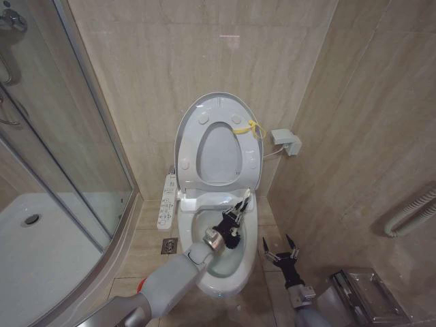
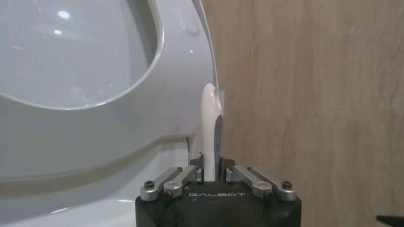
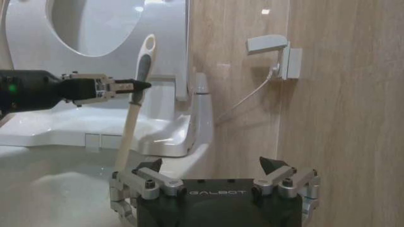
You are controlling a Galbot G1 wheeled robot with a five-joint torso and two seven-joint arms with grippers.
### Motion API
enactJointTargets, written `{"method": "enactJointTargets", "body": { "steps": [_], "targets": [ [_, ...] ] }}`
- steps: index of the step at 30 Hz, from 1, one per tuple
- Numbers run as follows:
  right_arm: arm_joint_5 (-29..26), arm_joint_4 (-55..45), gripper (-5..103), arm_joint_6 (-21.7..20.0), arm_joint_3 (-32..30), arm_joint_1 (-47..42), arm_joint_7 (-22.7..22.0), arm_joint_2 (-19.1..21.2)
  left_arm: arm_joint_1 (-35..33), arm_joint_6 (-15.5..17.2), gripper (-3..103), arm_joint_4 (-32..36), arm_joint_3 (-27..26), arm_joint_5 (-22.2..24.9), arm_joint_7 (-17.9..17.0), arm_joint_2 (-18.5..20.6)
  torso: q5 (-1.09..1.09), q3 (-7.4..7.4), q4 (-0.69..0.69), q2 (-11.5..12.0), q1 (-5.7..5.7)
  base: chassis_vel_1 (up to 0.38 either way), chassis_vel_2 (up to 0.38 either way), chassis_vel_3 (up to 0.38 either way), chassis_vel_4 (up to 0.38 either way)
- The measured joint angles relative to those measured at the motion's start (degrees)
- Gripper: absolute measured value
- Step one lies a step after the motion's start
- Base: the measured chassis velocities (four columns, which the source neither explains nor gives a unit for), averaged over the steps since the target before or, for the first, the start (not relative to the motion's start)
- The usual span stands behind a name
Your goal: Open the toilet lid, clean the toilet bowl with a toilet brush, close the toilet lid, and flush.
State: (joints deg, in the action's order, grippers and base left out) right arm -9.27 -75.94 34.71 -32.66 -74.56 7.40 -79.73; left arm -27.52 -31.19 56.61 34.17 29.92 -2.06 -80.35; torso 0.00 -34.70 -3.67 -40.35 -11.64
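Here, low in the frame's centre-right, the right hand [image 1: 281, 253] is hanging idle with fingers apart beside the toilet bowl [image 1: 204, 216]. Just above it, the left hand [image 1: 237, 210] is clamping the toilet brush [image 3: 134, 99] by its handle over the bowl. Farther back, the toilet lid [image 1: 191, 112] is standing raised against the beige tiled wall [image 1: 136, 54], so opening looks done; closing and flushing are waiting.

Tiled floor [image 1: 146, 235] carries toilet bowl [image 1: 221, 272]; drain grate [image 1: 169, 246] beside it, shower tray [image 1: 41, 252] at left.
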Motion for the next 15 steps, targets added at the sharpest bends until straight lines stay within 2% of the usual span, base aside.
{"method": "enactJointTargets", "body": {
  "steps": [2, 3, 7, 15],
  "targets": [
    [0.05, 0.16, 100, 0.00, 0.01, 0.03, 0.02, -0.13, 1.14, 3.36, 16, 1.82, 2.14, 0.54, -2.34, 1.10, 0.00, 0.00, 0.00, 0.00, 0.00, 0.000, 0.000, 0.000, 0.000],
    [0.05, 0.16, 100, 0.00, 0.01, 0.03, 0.02, -0.13, 1.14, 3.36, 16, 1.82, 2.14, 0.54, -2.34, 1.10, 0.00, 0.00, 0.00, 0.00, 0.00, 0.000, 0.000, 0.000, 0.000],
    [0.07, 0.54, 100, 0.01, -0.18, 0.23, 0.03, -0.01, 5.19, 9.09, 16, 5.51, 7.15, 5.97, -3.91, 3.31, 0.00, 0.01, 0.00, -0.01, 0.00, 0.000, 0.000, 0.000, 0.000],
    [0.07, 1.11, 100, 0.09, -0.35, 0.49, 0.03, 0.01, 9.17, 10.73, 16, 5.37, 10.42, 9.01, -0.93, 3.95, 0.00, 0.01, 0.00, -0.02, 0.00, 0.000, 0.000, 0.000, 0.000]
  ]
}}
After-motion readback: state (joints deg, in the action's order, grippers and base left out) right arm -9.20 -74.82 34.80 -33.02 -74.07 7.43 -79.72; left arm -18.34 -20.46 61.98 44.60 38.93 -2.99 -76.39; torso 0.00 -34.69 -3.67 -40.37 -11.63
